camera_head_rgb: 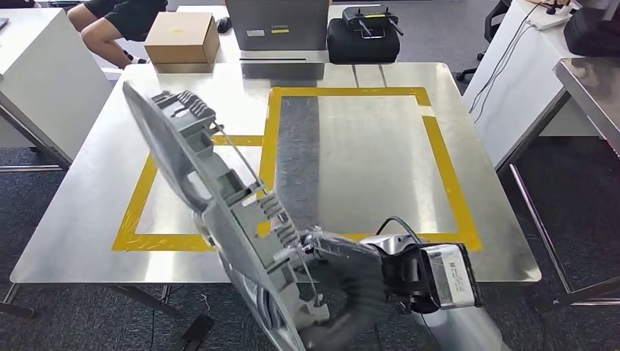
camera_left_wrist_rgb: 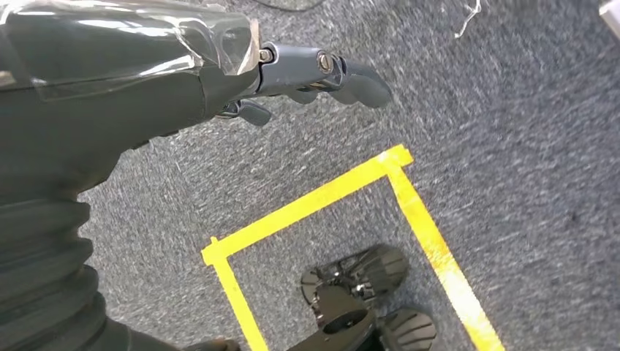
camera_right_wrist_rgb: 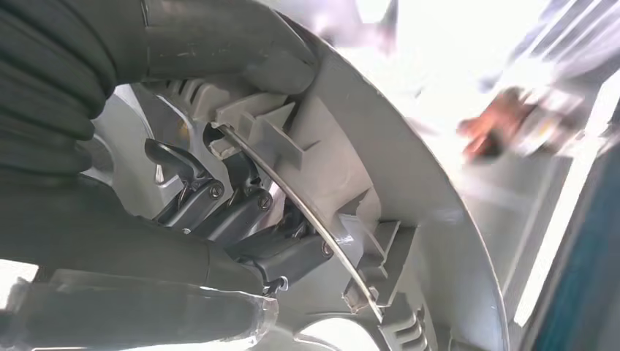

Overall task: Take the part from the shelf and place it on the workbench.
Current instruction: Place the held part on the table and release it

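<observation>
At the far left of the head view a person (camera_head_rgb: 117, 22) sits behind a cardboard box (camera_head_rgb: 183, 38) at the desk's far edge. The left robot hand (camera_left_wrist_rgb: 292, 73) hangs over grey carpet marked with yellow tape, its fingers loosely curled and grasping nothing. Moving right, the part (camera_head_rgb: 212, 205), a large grey dished casting with ribs and a thin wire bail, is held up on edge and tilted, over the near-left portion of the desk (camera_head_rgb: 73, 219) and not yet resting on it. The right robot hand (camera_head_rgb: 336, 263) grasps it from the inner side; in the right wrist view its dark fingers (camera_right_wrist_rgb: 241, 212) hook in among the ribs while the thumb presses on the rim. Further right lies the yellow taped square (camera_head_rgb: 446, 168) on the bare metal top. The likely risk is the part's long overhang: gripped near one end, it could swing or slip from the fingers. Lowered at this tilt, its rim might strike the slick metal first and skid or tip over.
</observation>
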Controlling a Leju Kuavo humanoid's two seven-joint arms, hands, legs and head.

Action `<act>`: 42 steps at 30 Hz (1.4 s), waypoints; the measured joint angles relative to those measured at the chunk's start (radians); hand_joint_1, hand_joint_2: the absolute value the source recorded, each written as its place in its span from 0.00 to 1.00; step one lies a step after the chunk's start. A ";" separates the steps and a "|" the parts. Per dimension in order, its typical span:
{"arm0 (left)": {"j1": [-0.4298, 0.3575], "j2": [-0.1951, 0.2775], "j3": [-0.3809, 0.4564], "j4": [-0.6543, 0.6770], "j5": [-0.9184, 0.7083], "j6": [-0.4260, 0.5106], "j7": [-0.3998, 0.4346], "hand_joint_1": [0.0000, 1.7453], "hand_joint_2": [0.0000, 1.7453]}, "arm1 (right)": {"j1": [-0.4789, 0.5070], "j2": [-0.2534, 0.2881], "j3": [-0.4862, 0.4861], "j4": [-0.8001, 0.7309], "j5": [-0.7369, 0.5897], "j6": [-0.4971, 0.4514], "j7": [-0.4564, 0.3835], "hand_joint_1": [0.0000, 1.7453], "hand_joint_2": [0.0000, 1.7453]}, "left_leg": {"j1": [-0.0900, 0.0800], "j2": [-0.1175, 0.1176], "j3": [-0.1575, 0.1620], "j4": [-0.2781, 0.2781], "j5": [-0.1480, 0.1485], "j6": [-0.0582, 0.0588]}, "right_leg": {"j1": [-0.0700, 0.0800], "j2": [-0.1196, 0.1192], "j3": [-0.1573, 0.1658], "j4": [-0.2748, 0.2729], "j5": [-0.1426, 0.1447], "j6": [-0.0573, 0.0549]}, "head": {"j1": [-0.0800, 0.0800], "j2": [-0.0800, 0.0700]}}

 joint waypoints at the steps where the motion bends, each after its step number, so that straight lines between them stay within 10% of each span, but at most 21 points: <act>1: 0.000 0.000 0.001 0.000 0.000 -0.001 0.000 0.00 1.00 | -0.014 0.007 -0.004 0.009 0.081 -0.069 -0.014 1.00 1.00 | -0.001 0.000 -0.002 0.002 -0.001 -0.003 | 0.002 0.001 0.001 -0.005 0.005 -0.007 | 0.000 0.000; 4: 0.002 -0.001 0.005 0.000 -0.004 -0.001 -0.001 0.00 1.00 | -0.065 0.031 -0.014 0.036 0.268 -0.244 -0.038 1.00 1.00 | 0.004 0.001 -0.018 0.029 -0.019 -0.018 | -0.008 0.001 0.004 -0.012 0.011 -0.019 | -0.001 0.000; 9: 0.004 -0.011 0.006 0.000 -0.021 0.004 0.006 0.00 1.00 | -0.151 0.055 -0.011 0.083 0.458 -0.390 -0.047 1.00 1.00 | 0.030 0.007 -0.147 0.286 -0.121 -0.053 | -0.014 0.002 0.010 -0.013 0.010 -0.025 | -0.002 0.000; 14: 0.002 -0.015 0.006 -0.001 -0.038 -0.004 0.013 0.00 1.00 | -0.210 0.064 0.024 0.132 0.633 -0.507 -0.061 1.00 1.00 | 0.039 0.012 -0.040 0.036 0.016 -0.054 | -0.014 0.006 0.019 -0.014 0.001 -0.012 | -0.001 0.000; 19: 0.001 -0.021 0.006 -0.008 -0.064 -0.004 0.023 0.00 1.00 | -0.291 0.062 0.076 0.182 0.799 -0.608 -0.068 1.00 1.00 | 0.031 0.011 -0.019 -0.008 0.022 -0.024 | -0.014 0.005 0.006 -0.003 -0.007 0.011 | 0.000 0.000; 25: -0.002 -0.029 0.007 -0.015 -0.095 -0.007 0.032 0.00 1.00 | -0.402 0.025 0.195 0.273 1.011 -0.662 -0.064 1.00 1.00 | 0.028 0.009 -0.013 -0.016 0.024 -0.004 | -0.014 0.003 -0.153 0.283 -0.094 0.009 | 0.001 0.000; 30: -0.002 -0.029 0.013 -0.021 -0.104 -0.011 0.038 0.00 1.00 | -0.476 0.011 0.288 0.351 1.097 -0.683 -0.059 1.00 1.00 | 0.023 0.002 -0.017 -0.003 0.016 -0.016 | -0.010 0.001 -0.031 0.005 0.023 0.019 | 0.000 0.000; 35: -0.001 -0.028 0.018 -0.023 -0.105 -0.012 0.039 0.00 1.00 | -0.505 0.006 0.331 0.388 1.113 -0.687 -0.055 1.00 1.00 | 0.028 0.004 -0.038 0.036 -0.014 -0.040 | -0.015 0.002 -0.020 -0.012 0.031 -0.008 | -0.001 0.000; 39: 0.001 -0.028 0.026 -0.023 -0.115 -0.013 0.043 0.00 1.00 | -0.528 0.005 0.369 0.423 1.181 -0.693 -0.045 1.00 1.00 | 0.037 0.008 -0.148 0.264 -0.111 -0.060 | -0.017 0.003 -0.018 -0.012 0.030 -0.018 | -0.002 0.000; 42: 0.001 -0.027 0.032 -0.023 -0.118 -0.014 0.048 0.00 1.00 | -0.545 0.004 0.404 0.472 1.222 -0.695 -0.041 1.00 1.00 | 0.040 0.009 -0.125 0.203 -0.050 -0.060 | -0.017 0.006 -0.014 -0.011 0.029 -0.017 | -0.002 0.000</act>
